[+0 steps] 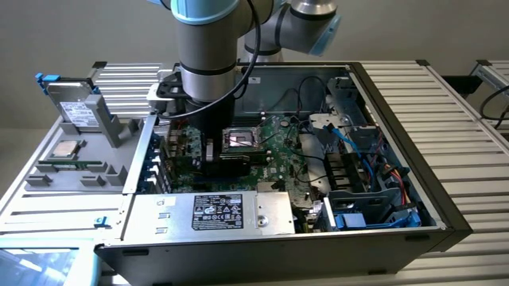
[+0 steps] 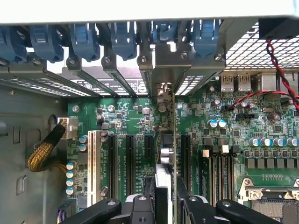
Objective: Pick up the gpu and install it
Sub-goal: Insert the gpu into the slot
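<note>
Pick-up done, installation in progress. The gripper [image 1: 211, 149] has its black fingers [image 2: 140, 210] clenched on the gpu [image 2: 172, 140], a flat green circuit card with a silver end bracket. The card stands edge-down along a slot of the large green motherboard [image 2: 261, 121], inside the open dark grey computer case [image 1: 263, 256]. Whether it is fully seated cannot be told.

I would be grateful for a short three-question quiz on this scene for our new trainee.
1. True or false: the end effector holds the gpu over the motherboard inside the open case.
2. Where does the hard drive stand? A) inside the case B) on the grey fixture at the exterior view's left C) on the motherboard
3. Fill in: the latches at the case's card slots are ____.
Key: 1 true; 2 B; 3 blue.
</note>
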Action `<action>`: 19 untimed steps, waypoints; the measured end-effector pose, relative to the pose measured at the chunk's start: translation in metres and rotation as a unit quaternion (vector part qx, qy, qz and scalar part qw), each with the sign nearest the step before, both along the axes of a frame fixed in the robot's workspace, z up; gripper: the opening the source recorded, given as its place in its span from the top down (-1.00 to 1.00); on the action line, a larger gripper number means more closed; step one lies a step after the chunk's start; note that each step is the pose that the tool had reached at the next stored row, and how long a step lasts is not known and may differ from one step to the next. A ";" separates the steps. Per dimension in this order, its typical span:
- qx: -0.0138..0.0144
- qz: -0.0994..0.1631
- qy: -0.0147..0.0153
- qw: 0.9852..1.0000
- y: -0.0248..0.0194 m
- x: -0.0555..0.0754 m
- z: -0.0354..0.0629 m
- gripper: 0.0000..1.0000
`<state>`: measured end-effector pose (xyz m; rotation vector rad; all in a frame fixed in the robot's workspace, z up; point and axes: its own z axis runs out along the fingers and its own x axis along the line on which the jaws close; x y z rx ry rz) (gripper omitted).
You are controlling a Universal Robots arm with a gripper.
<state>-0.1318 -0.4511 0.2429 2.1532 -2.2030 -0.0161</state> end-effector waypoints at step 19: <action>0.000 0.000 0.001 1.000 0.0003 0.000 0.0000 0.43</action>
